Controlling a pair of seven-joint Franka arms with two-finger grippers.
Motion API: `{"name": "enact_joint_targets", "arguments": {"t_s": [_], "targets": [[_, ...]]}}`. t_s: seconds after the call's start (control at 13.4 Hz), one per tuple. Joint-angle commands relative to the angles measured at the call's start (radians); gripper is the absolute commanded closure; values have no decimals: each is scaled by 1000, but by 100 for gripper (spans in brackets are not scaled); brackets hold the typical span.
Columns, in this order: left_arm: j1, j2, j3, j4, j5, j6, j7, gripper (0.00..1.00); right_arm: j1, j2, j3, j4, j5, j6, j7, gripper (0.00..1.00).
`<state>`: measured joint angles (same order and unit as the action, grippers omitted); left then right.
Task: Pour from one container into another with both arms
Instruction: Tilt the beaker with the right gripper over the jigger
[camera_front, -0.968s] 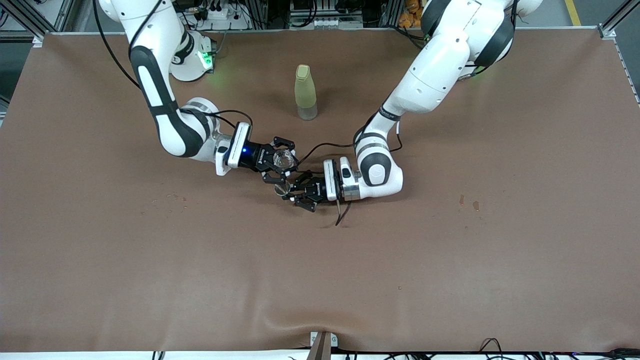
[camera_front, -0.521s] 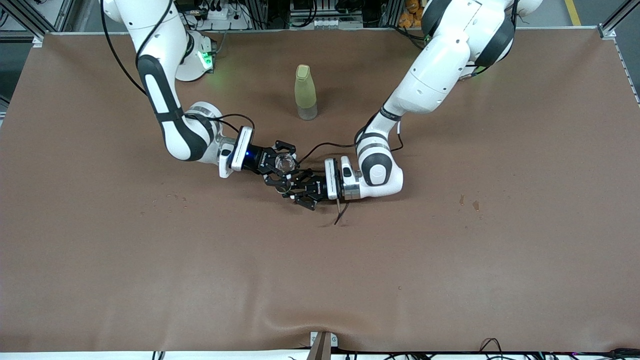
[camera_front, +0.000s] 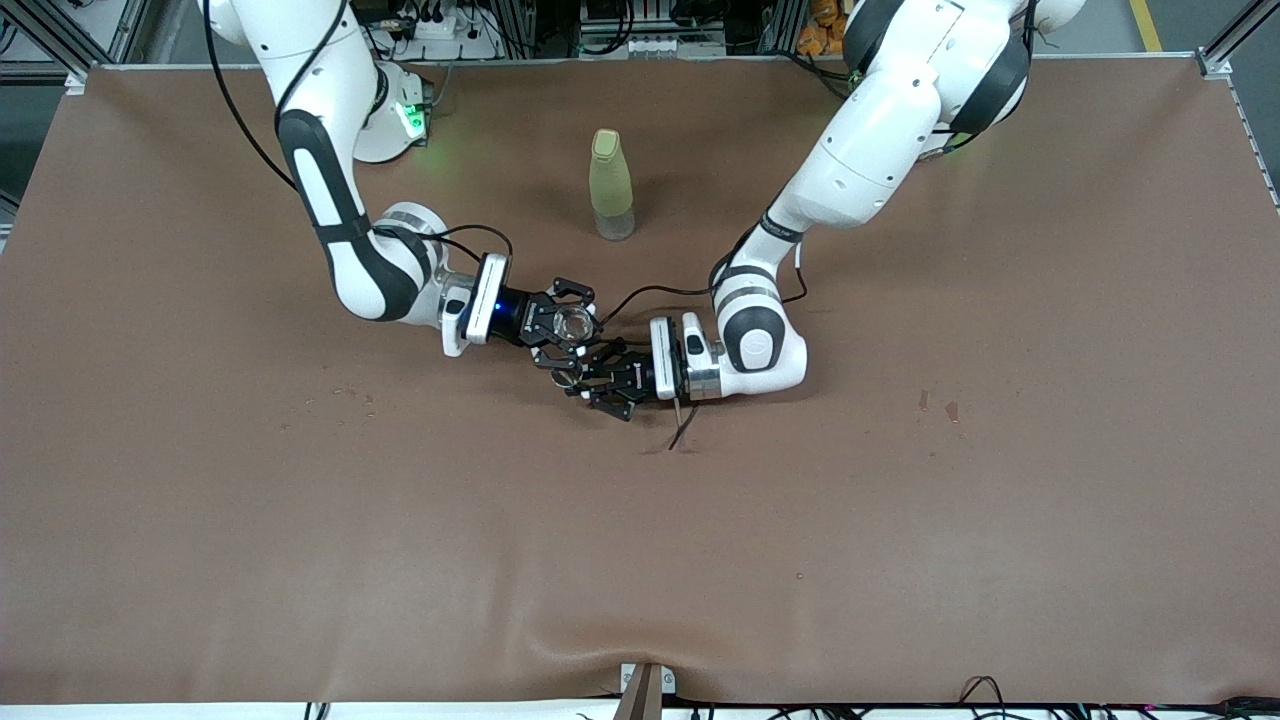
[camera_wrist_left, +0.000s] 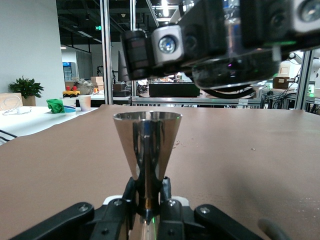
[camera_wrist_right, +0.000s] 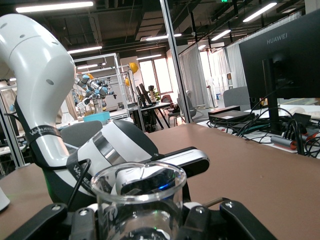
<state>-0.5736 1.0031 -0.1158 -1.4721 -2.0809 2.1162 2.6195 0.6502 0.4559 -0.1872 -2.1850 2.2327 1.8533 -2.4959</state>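
A clear glass beaker (camera_front: 572, 322) stands upright in my right gripper (camera_front: 568, 327), which is shut on it above the middle of the table. In the right wrist view the beaker (camera_wrist_right: 139, 200) fills the space between the fingers of the right gripper (camera_wrist_right: 140, 217). My left gripper (camera_front: 583, 379) is shut on the narrow waist of a shiny metal cone-shaped jigger (camera_front: 564, 378), held upright right beside the beaker. The left wrist view shows the jigger (camera_wrist_left: 147, 142) rising from the left gripper (camera_wrist_left: 148, 195), with the beaker's base (camera_wrist_left: 235, 75) higher than the jigger's rim and slightly to one side.
A capped yellow-green bottle (camera_front: 611, 185) stands on the brown table, farther from the front camera than both grippers. A loose dark cable (camera_front: 685, 425) hangs under the left wrist. Small stains (camera_front: 935, 404) mark the cloth toward the left arm's end.
The right arm has shifted a little toward the left gripper, bringing the beaker closer over the jigger. The left arm has barely moved.
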Motion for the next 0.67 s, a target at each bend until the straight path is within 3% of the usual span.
{"name": "enact_joint_targets", "arguments": {"t_s": [0.0, 0.6], "targets": [[6, -8, -5, -14, -34, -16, 37, 100, -6, -28, 11, -19, 22, -3, 73, 100], [21, 0, -4, -14, -31, -59, 42, 100, -9, -91, 9, -65, 15, 7, 201, 100]]}}
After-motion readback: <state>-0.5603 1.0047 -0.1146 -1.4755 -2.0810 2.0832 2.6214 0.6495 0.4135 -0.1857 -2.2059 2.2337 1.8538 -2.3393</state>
